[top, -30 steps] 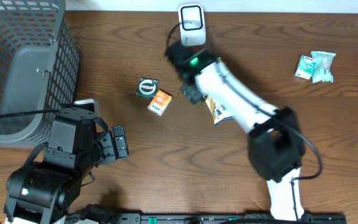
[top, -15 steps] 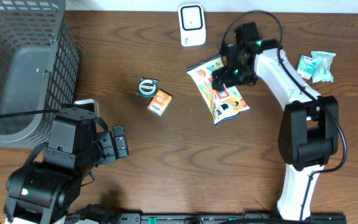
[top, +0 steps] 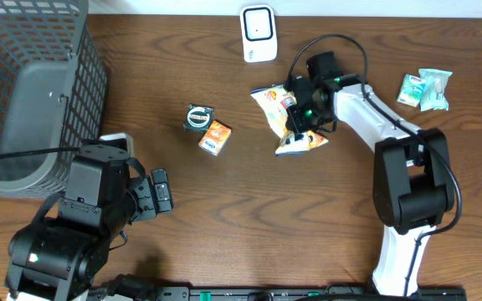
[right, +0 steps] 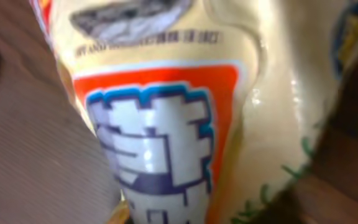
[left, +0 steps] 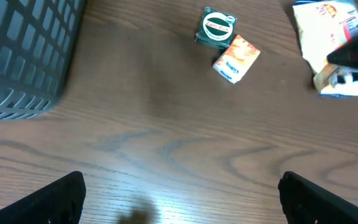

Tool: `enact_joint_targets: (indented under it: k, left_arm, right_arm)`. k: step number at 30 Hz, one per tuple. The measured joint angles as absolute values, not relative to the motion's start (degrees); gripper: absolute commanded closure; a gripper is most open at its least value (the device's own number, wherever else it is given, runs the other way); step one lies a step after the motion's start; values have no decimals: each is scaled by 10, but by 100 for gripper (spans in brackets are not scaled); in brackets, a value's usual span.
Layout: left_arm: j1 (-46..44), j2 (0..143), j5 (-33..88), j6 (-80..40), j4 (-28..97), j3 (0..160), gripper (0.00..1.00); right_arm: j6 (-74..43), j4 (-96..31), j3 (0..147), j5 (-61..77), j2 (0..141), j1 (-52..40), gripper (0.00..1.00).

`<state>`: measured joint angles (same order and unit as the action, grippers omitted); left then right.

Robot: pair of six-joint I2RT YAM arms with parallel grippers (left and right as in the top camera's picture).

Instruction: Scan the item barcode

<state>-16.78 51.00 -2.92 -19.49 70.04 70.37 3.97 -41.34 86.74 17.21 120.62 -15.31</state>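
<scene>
**State.** The right pincer [top: 306, 110] is pressed together on the cream-and-orange printed foil snack bag [top: 276, 107], pinching a fold of its film. The bag lies folded directly below the pincer and slightly to its left. It rests on the brown wooden table [top: 350, 209]. In the right wrist view the bag's printed face [right: 160, 124] fills the frame, and no barcode is visible in any view. The left pincer [left: 180, 193] is spread wide and holds nothing.

**Hazards from this point.**

1. Slip. The grip appears to be on thin, crumpled film rather than on the bag's body. A fast swing could pull the film from between the jaws and drop the bag.
2. No read. The barcode's position is unknown, and creased or glossy film may hide or distort it. The white rounded scanner unit [top: 258, 33] stands beyond the right pincer and to its left. If the wrong face is presented there, the scan will probably fail.
3. Collision. Once lifted, the bag may trail lower than the pincer, so a low approach could knock the scanner unit out of place.
4. Sweep. The small orange carton [top: 215, 136] and the square green packet [top: 197, 117] lie well apart to the pincer's left. They are at risk only if the path drifts that way.
</scene>
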Motion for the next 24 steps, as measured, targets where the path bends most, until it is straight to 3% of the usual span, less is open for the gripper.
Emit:
enact_joint_targets:
  k: [7, 17, 24]
  left_arm:
    - [-168, 510, -29, -195, 700, 704, 2]
    - [-168, 510, -29, -195, 701, 704, 2]
    - [-168, 510, -29, -195, 700, 704, 2]
  right_arm:
    - [-28, -422, 968, 165, 1211, -154, 99]
    - [-145, -200, 1067, 143, 1213, -155, 99]
    - [-199, -151, 1067, 146, 1254, -155, 99]
